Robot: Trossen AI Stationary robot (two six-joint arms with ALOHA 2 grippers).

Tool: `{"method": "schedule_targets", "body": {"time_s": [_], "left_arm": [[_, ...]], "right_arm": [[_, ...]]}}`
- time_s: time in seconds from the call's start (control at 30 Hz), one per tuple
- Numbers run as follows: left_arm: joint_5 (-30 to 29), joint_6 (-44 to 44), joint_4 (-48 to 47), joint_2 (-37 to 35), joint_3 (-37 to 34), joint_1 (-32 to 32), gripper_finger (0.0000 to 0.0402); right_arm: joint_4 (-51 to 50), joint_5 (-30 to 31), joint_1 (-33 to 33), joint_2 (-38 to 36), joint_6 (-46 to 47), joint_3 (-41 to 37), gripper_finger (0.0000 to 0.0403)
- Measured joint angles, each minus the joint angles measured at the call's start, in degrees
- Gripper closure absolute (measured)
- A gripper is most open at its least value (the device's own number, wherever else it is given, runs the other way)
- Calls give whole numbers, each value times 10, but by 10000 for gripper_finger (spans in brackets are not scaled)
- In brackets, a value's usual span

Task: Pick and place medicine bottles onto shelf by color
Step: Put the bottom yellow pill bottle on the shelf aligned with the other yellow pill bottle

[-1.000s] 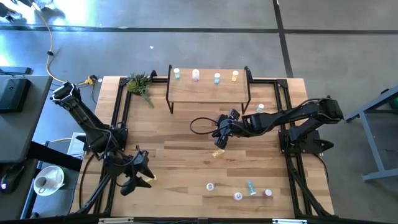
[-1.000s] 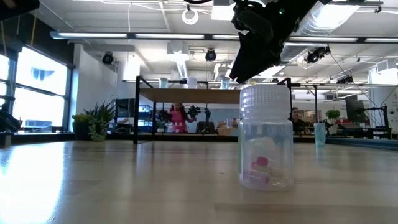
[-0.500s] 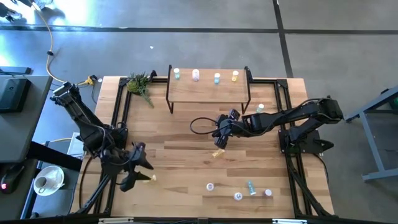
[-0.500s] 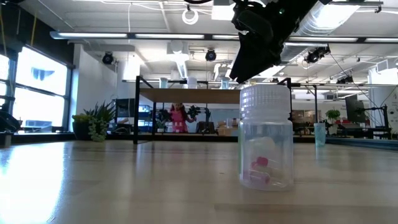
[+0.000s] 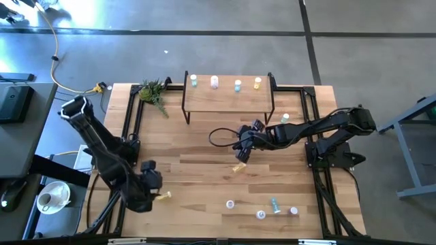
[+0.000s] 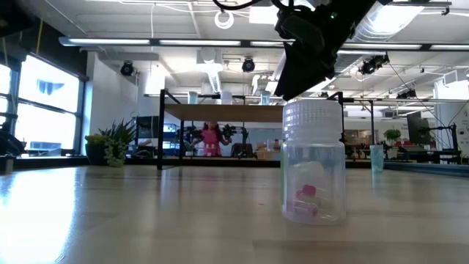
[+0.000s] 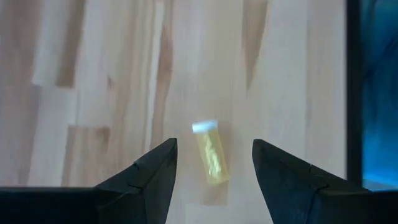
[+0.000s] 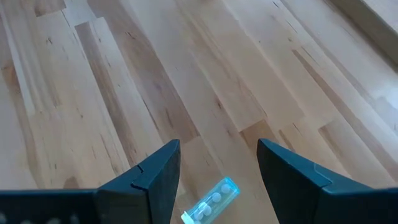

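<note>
Tabletop (image 5: pixel 204 177): your left gripper (image 7: pixel 214 163) gapes over a lying yellow bottle (image 7: pixel 210 152) at seven o'clock; right gripper (image 8: pixel 217 163) gapes centrally.

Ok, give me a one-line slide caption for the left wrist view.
Open left gripper poised over a yellow medicine bottle lying on its side on the wooden tabletop.

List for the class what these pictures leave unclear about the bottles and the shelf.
- Shelf top, low view: seen edge-on, its bottles barely show.
- Bottle under the right gripper, high view: colour too small to tell.
- Near bottle, low view: blocks the table behind it.
</note>
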Motion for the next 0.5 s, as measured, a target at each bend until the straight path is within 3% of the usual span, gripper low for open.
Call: {"method": "schedule_targets", "body": {"time_s": [0.5], "left_arm": [[44,0,-6,115,0,-2,204]], "right_arm": [[-5,12,0,0,1,0,199]]}}
